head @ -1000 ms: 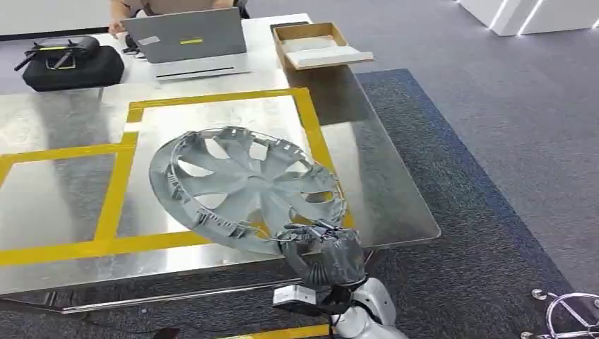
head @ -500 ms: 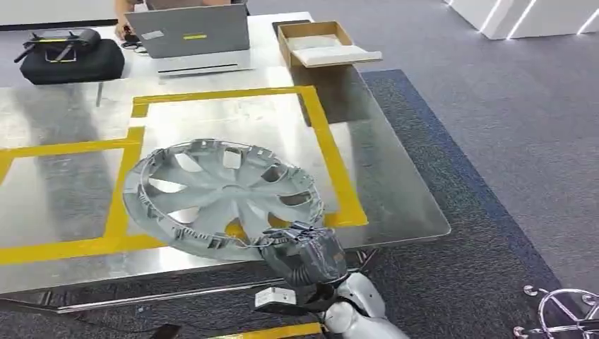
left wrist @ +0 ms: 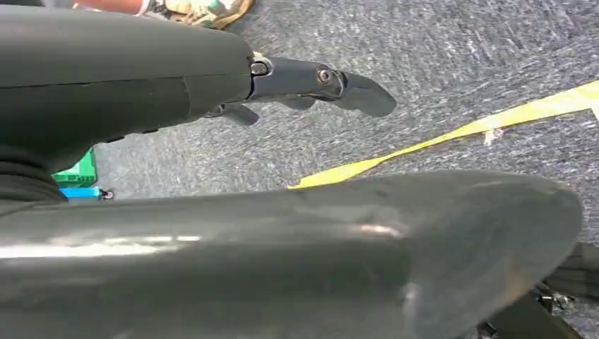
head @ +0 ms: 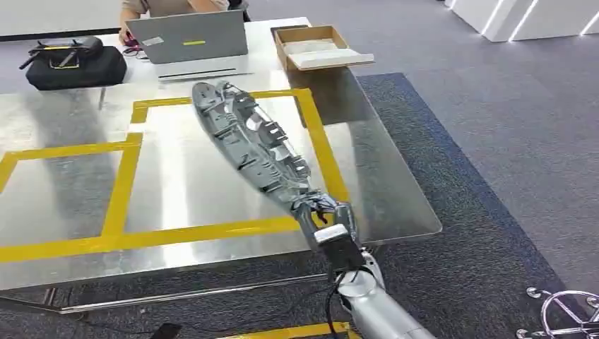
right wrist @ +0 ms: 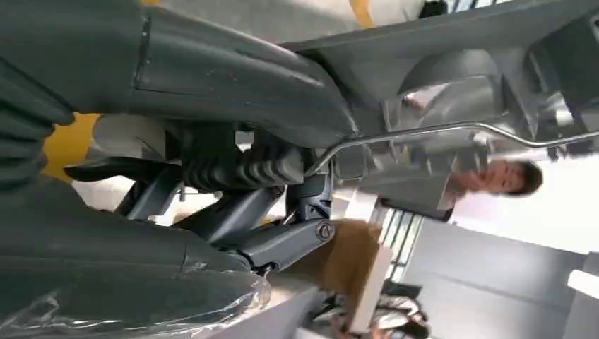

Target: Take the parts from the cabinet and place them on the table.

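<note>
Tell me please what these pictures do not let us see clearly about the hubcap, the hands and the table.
- Hubcap: head view shows it edge-on, so its front face is hidden.
- Right hand: in the right wrist view its fingers and cover block most of the rim they hold.
- Left hand: the left wrist view shows it over carpet; a dark blurred body part covers the lower half.
- Person behind the laptop: cut off by the head view's top edge.

My head camera looks down over the bench (head: 395, 212); right wrist camera sits close under the same hubcap (head: 251, 141); left wrist faces floor.
</note>
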Robot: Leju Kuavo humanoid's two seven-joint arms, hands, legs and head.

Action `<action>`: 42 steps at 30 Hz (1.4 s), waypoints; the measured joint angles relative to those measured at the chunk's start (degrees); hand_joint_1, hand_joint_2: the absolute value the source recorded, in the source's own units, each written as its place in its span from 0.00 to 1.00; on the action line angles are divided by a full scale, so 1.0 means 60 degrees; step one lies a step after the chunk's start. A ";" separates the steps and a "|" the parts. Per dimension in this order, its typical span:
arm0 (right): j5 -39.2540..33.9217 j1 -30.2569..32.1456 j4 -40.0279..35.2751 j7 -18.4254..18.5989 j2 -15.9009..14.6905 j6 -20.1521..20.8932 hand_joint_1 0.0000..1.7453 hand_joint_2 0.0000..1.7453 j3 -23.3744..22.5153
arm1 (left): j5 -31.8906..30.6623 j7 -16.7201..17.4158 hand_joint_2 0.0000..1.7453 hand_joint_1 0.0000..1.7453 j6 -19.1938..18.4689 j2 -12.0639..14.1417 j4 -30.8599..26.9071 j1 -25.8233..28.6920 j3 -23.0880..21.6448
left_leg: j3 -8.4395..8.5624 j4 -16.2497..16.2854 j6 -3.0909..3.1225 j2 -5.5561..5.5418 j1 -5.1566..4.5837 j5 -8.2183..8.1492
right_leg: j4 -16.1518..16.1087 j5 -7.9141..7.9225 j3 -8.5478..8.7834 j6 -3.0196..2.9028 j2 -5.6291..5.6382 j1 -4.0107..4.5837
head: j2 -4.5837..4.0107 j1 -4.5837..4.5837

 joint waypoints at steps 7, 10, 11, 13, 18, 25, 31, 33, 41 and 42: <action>-0.0473 0.0394 -0.0898 0.0295 0.0000 0.0557 1.00 1.00 -0.0914 | -0.0004 -0.0153 0.00 0.00 0.0011 -0.0004 0.0000 0.0075 0.0066 | -0.0746 0.1868 -0.0161 0.0005 0.0051 -0.0663 | 0.0006 0.0071 -0.0101 -0.0009 -0.0067 -0.0042 | 0.0000 0.0004; -0.0553 0.0470 -0.1146 0.0353 0.0000 0.0561 1.00 1.00 -0.1124 | -0.0043 -0.0157 0.00 0.00 0.0018 -0.0040 0.0007 0.0038 0.0069 | 0.0301 -0.0157 -0.0218 -0.0003 0.0064 -0.0101 | 0.0133 0.0031 -0.0171 0.0178 -0.0039 -0.0004 | 0.0000 -0.0032; -0.0553 0.0493 -0.1209 0.0364 0.0000 0.0561 1.00 1.00 -0.1191 | -0.0069 -0.0160 0.00 0.00 0.0018 -0.0040 0.0007 0.0028 0.0069 | 0.0250 -0.0138 -0.0018 -0.0054 0.0074 -0.0056 | 0.0122 0.0051 -0.0206 0.0218 -0.0021 -0.0007 | 0.0004 0.0008; -0.0525 0.0561 -0.1267 0.0353 -0.0004 0.0543 1.00 1.00 -0.1303 | -0.0095 -0.0157 0.00 0.00 0.0022 -0.0047 0.0007 0.0060 0.0069 | 0.0234 -0.0137 0.0111 -0.0048 0.0018 -0.0050 | 0.0013 0.0121 -0.0165 0.0319 -0.0001 -0.0040 | 0.0000 -0.0014; -0.0210 0.0609 -0.1325 0.0280 -0.0007 0.0196 1.00 1.00 -0.1416 | -0.0197 -0.0157 0.00 0.00 0.0055 -0.0040 0.0007 0.0034 0.0076 | 0.0204 -0.0170 0.0370 -0.0008 0.0058 0.0019 | 0.2007 -0.0958 -0.1120 0.0509 -0.0013 -0.0062 | 0.0000 0.0040; 0.0420 0.0683 -0.1325 0.0113 -0.0007 -0.0423 1.00 1.00 -0.1380 | -0.0306 -0.0240 0.00 0.00 0.0011 -0.0058 0.0007 0.0035 0.0076 | 0.0232 -0.0167 0.0321 -0.0072 0.0034 0.0009 | 0.0142 -0.0053 -0.0178 0.0339 -0.0015 -0.0053 | 0.0000 0.0047; 0.0379 0.0672 -0.1329 0.0105 -0.0007 -0.0408 1.00 1.00 -0.1361 | -0.0321 -0.0328 0.00 0.00 0.0025 -0.0080 0.0007 0.0015 0.0076 | 0.0129 -0.0073 -0.0036 -0.0025 0.0031 -0.0115 | -0.0029 0.0078 -0.0099 0.0050 0.0017 -0.0054 | 0.0004 0.0015; 0.0325 0.0674 -0.1329 0.0134 -0.0011 -0.0379 1.00 1.00 -0.1361 | -0.0317 -0.0408 0.00 0.00 0.0029 -0.0095 0.0007 0.0008 0.0076 | -0.0497 0.1269 -0.0098 -0.0015 0.0039 -0.0918 | -0.0031 0.0069 -0.0117 -0.0012 -0.0011 -0.0061 | 0.0000 -0.0011; 0.0365 0.0701 -0.1325 0.0069 -0.0026 -0.0390 1.00 1.00 -0.1376 | -0.0124 -0.0986 0.00 0.00 0.0149 -0.0171 0.0011 -0.0003 0.0153 | 0.0244 -0.0225 -0.0136 -0.0015 0.0072 -0.0017 | 0.0140 0.0000 -0.0178 0.0172 0.0026 0.0022 | 0.0000 -0.0062; 0.0372 0.0715 -0.1325 0.0054 -0.0029 -0.0412 1.00 1.00 -0.1380 | -0.0091 -0.1108 0.00 0.00 0.0146 -0.0171 0.0011 -0.0015 0.0175 | 0.0180 -0.0126 0.0006 -0.0041 0.0079 -0.0029 | 0.0088 0.0026 -0.0195 0.0206 0.0041 0.0018 | 0.0004 -0.0018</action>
